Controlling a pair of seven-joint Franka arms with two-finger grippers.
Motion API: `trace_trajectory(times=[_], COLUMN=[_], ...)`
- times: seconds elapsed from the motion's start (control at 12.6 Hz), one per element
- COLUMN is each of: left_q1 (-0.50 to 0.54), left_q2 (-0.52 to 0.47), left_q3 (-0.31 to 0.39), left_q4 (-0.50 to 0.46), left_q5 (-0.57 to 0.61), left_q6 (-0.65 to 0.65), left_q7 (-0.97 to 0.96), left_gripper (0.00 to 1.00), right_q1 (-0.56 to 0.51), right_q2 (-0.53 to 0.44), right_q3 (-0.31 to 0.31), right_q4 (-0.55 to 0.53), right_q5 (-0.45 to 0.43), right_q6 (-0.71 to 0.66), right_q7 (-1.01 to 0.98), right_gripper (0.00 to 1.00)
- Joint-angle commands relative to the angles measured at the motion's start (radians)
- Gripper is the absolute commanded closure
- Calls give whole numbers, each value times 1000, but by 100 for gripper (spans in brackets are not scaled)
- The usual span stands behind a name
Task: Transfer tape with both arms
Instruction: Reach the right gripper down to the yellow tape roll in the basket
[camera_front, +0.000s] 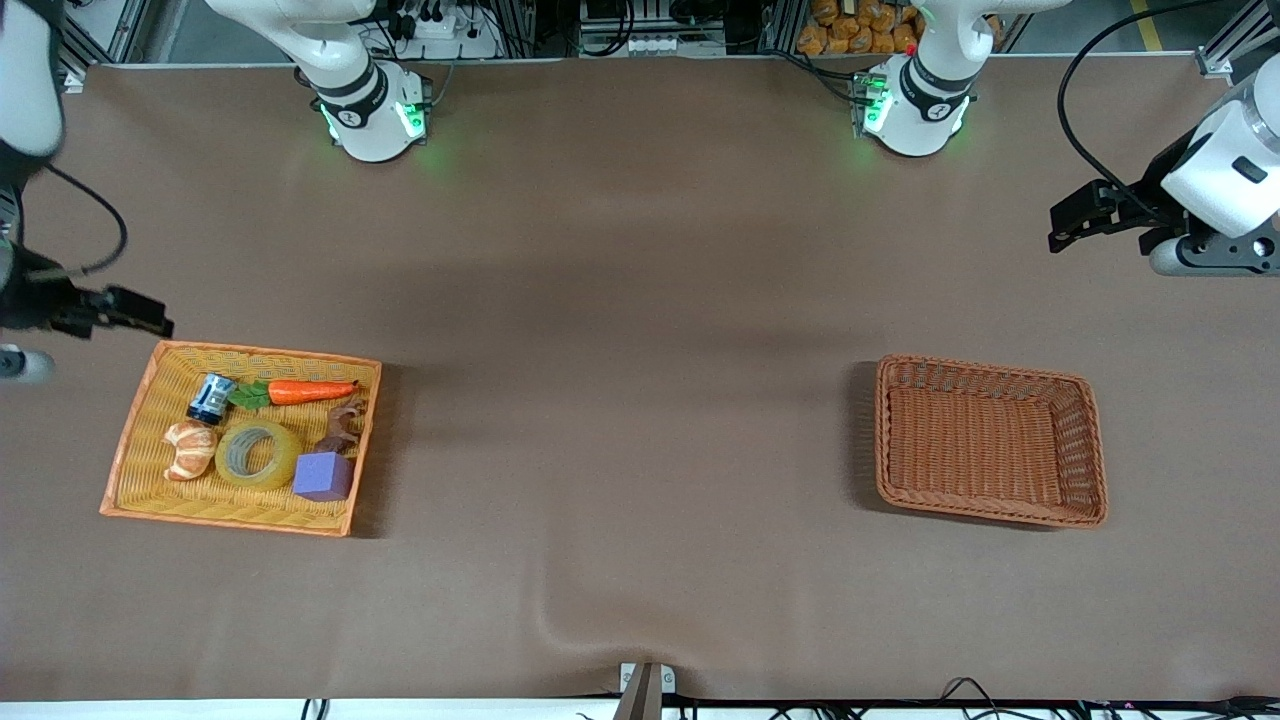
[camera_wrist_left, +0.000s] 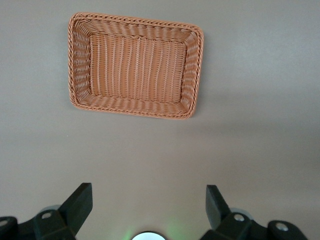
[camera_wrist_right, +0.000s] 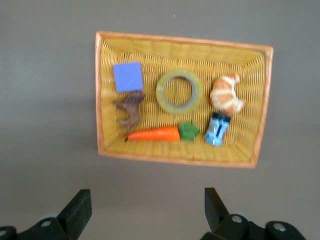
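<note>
The tape (camera_front: 258, 453), a yellowish ring with a grey core, lies flat in the yellow basket (camera_front: 265, 352) at the right arm's end of the table, between a toy croissant and a purple cube. It also shows in the right wrist view (camera_wrist_right: 179, 91). My right gripper (camera_wrist_right: 147, 202) is open and empty, high over bare table beside that basket, at the edge of the front view (camera_front: 15, 340). My left gripper (camera_wrist_left: 148, 200) is open and empty, high over bare table at the left arm's end (camera_front: 1195, 260).
The yellow basket also holds a carrot (camera_front: 310, 391), a blue can (camera_front: 210, 397), the toy croissant, the purple cube (camera_front: 323, 476) and a brown toy animal (camera_front: 343, 428). An empty brown wicker basket (camera_front: 985, 368) sits toward the left arm's end.
</note>
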Motion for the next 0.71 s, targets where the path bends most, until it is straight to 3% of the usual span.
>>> trace_trajectory(times=[0.0,0.63], left_q1=[3,4], left_q2=[2,2], left_q3=[-4,-4], left_q4=[11,11], left_q5=[-15,-39], left_q6=[0,17], left_q7=[-11,-11], left_gripper=[0,0], right_q1=[-7,-86], right_q2=[110,465], right_q3=[-1,-2], right_q4=[21,28], right_q5=[-18,-17], right_q6=[96,493], right_q7=[-38,-156], right_gripper=[0,0])
